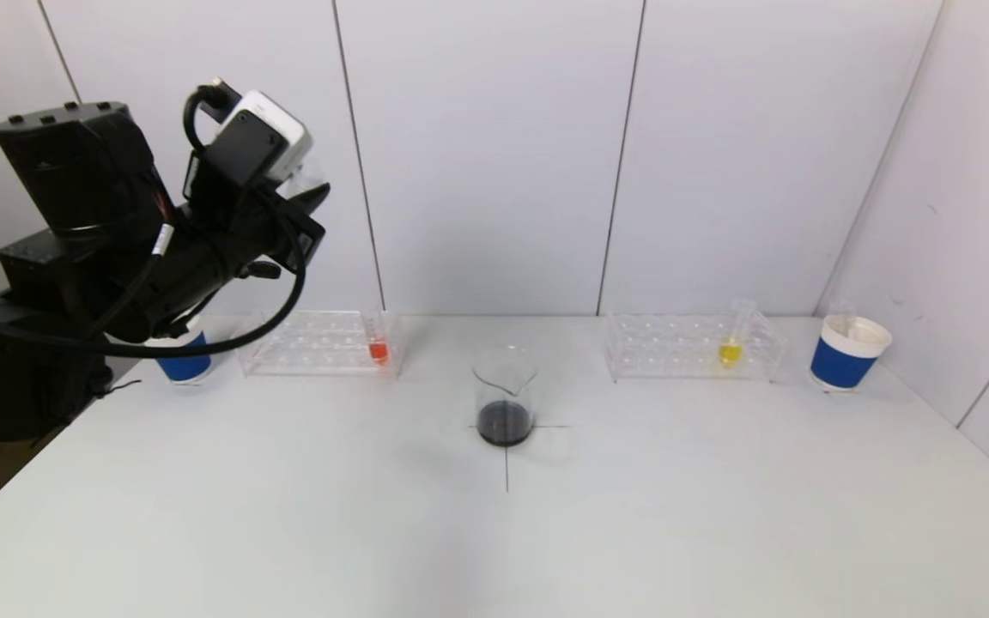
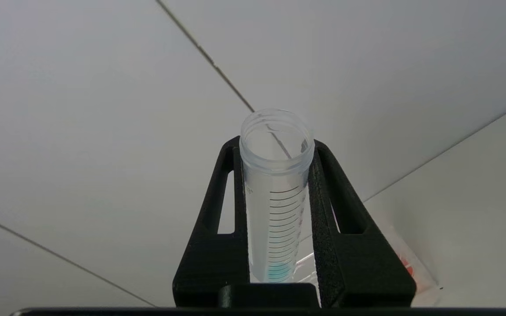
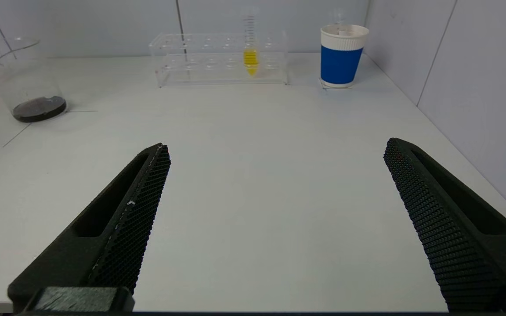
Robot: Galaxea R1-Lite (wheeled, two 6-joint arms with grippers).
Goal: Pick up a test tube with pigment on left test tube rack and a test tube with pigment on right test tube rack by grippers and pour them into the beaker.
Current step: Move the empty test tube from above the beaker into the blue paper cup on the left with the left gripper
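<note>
My left gripper (image 1: 310, 196) is raised high at the left, above the left rack (image 1: 318, 343). It is shut on a clear graduated test tube (image 2: 275, 197) that has only a trace of blue at its bottom. A tube with red pigment (image 1: 379, 348) stands in the left rack's right end. A tube with yellow pigment (image 1: 731, 348) stands in the right rack (image 1: 692, 348). The beaker (image 1: 505, 399), holding dark liquid, sits on a cross mark at the table's middle. My right gripper (image 3: 278, 145) is open and empty, low over the table, and out of the head view.
A blue-and-white paper cup (image 1: 184, 360) stands left of the left rack, partly behind my arm. Another cup (image 1: 848, 352) stands right of the right rack, with a wall panel close on its right. The right wrist view shows the beaker (image 3: 24, 83) and the yellow tube (image 3: 251, 59) far ahead.
</note>
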